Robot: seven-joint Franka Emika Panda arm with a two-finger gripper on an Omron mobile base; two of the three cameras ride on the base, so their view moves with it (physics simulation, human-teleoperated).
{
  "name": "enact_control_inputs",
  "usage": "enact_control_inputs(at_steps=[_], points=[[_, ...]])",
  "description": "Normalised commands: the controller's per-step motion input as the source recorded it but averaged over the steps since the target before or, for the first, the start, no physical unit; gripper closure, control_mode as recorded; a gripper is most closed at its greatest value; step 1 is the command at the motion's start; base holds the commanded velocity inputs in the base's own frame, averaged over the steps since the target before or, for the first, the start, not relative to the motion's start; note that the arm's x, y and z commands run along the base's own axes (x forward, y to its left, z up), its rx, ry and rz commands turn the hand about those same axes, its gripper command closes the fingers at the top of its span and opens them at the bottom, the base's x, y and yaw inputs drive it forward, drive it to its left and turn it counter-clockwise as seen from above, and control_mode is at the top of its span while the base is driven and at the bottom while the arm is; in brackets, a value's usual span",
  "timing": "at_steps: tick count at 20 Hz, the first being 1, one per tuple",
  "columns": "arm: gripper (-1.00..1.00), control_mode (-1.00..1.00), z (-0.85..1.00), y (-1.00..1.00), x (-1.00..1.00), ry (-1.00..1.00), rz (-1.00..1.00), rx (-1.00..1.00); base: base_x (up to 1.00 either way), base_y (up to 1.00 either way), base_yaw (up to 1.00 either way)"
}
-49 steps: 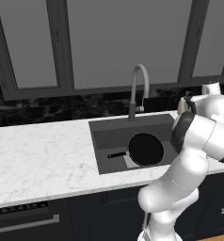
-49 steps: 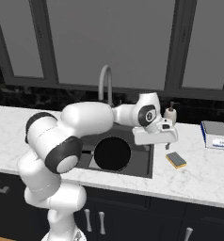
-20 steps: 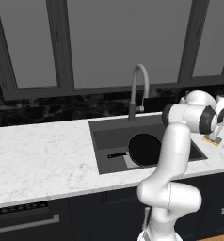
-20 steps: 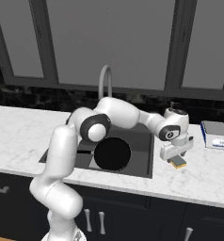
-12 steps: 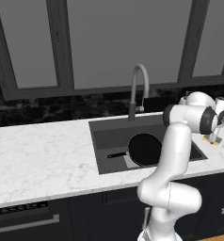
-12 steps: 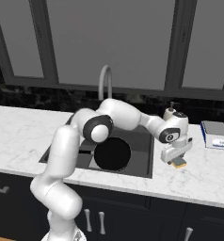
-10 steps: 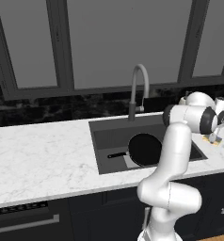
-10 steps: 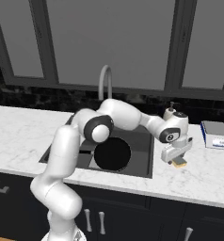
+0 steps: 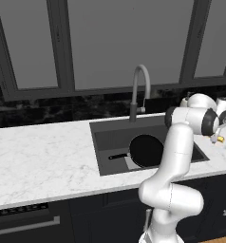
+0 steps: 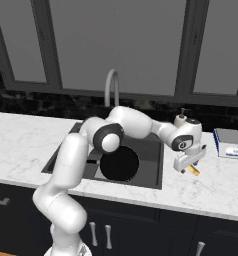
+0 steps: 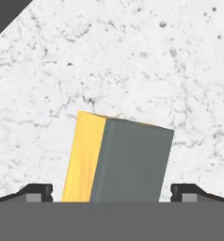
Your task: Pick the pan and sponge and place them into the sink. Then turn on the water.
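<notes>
White marble surface is running under dark windows in the left base view, and I am taking the sink as my landmark. Inside it the pan is lying flat, its handle pointing toward the sink's left wall. Behind the sink the grey faucet is arching over the basin. My arm is reaching past the sink's right rim, where only a scrap of yellow sponge is peeking out at the frame's edge.

From the right base view, I am seeing the pan sitting in the sink, and the tool is hanging low over the surface just right of the sink, with the sponge right at its tip. A white soap bottle is standing behind the sink's right corner, and a blue-and-white stack is lying farther right.

Through the hand view, the sponge is tilted above the marble, grey face and yellow side showing, held between the two fingertips, which are standing on either side, at its edges.
</notes>
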Motion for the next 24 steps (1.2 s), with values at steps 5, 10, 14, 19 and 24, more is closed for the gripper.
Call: enact_control_inputs(at_steps=[5,10,14,19,24], points=[[1.0,-1.0,0.0,0.0,-0.01,-0.03,0.0,0.0,0.0,0.0,0.0],[1.0,-1.0,0.27,0.35,-0.36,-0.1,0.0,0.0,0.0,0.0,0.0],[1.0,-1.0,0.45,0.95,-0.6,-0.08,0.03,0.0,0.0,0.0,0.0],[1.0,-1.0,0.41,1.0,-0.45,-0.06,0.21,0.0,0.0,0.0,0.0],[1.0,-1.0,0.14,1.0,-0.09,-0.06,0.26,0.0,0.0,0.0,0.0]])
